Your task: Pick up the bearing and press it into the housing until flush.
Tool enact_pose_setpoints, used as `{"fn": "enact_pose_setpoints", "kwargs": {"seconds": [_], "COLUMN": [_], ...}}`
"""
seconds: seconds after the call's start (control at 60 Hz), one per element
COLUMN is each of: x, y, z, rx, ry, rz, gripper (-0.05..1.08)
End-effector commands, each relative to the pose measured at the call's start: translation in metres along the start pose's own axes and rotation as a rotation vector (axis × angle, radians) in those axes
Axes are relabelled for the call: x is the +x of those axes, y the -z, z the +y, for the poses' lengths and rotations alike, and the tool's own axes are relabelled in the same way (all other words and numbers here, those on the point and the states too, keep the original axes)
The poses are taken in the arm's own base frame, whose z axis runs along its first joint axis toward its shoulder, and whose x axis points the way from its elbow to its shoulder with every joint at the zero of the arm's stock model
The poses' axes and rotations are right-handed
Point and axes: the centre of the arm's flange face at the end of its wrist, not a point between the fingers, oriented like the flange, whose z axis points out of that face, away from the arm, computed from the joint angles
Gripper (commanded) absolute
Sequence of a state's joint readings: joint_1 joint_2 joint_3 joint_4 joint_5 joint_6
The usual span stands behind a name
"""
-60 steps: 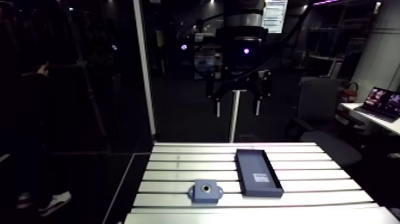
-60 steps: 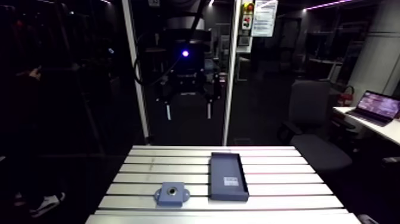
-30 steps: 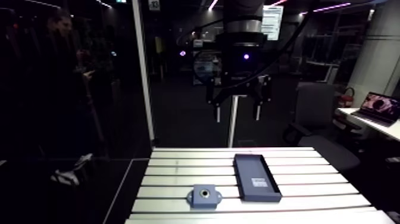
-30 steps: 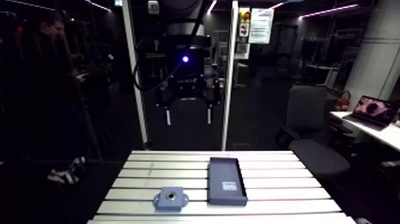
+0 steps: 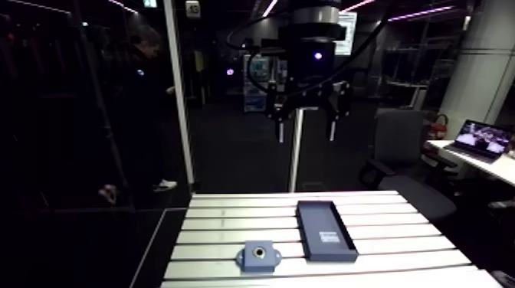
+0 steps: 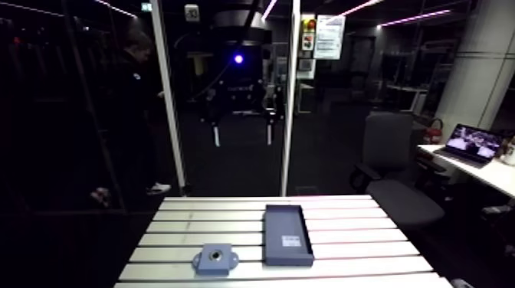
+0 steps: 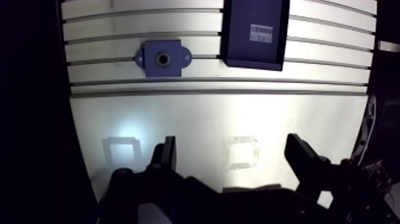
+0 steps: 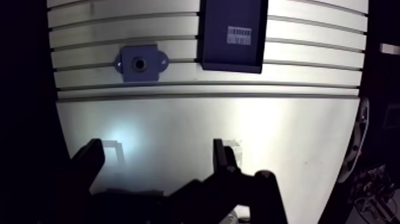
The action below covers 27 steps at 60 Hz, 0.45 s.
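Arm view, hard to see: I cannot make out the bearing; the gripper (image 5: 306, 138) hangs small and dark, high above the table (image 5: 214, 230).
Arm view, housing: the housing (image 5: 258, 256) lies just beside the tray (image 5: 322, 218).
Wrist view, gripper: spread wide, holding nothing, with the housing well ahead.

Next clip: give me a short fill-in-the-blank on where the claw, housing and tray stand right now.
1. The claw is ___, with nothing between its fingers.
2. The housing lies ___ the dark tray, not inside it.
3. The claw hangs ___ the table, touching neither object.
Missing words: open; beside; above.
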<state>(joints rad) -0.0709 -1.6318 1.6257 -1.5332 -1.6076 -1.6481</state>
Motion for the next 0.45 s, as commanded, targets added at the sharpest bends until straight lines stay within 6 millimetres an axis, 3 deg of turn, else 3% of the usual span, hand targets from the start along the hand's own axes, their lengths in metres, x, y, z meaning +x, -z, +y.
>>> {"fn": "enact_pose_setpoints", "kwargs": {"seconds": [0.017, 0.45], "x": [0.0059, 0.0095], "y": [0.0099, 0.0077], "z": [0.0033, 0.0033], "rx": [0.008, 0.027], "ry": [-0.01, -0.017], "rz": [0.011, 0.009], "gripper": [0.0, 0.0]}}
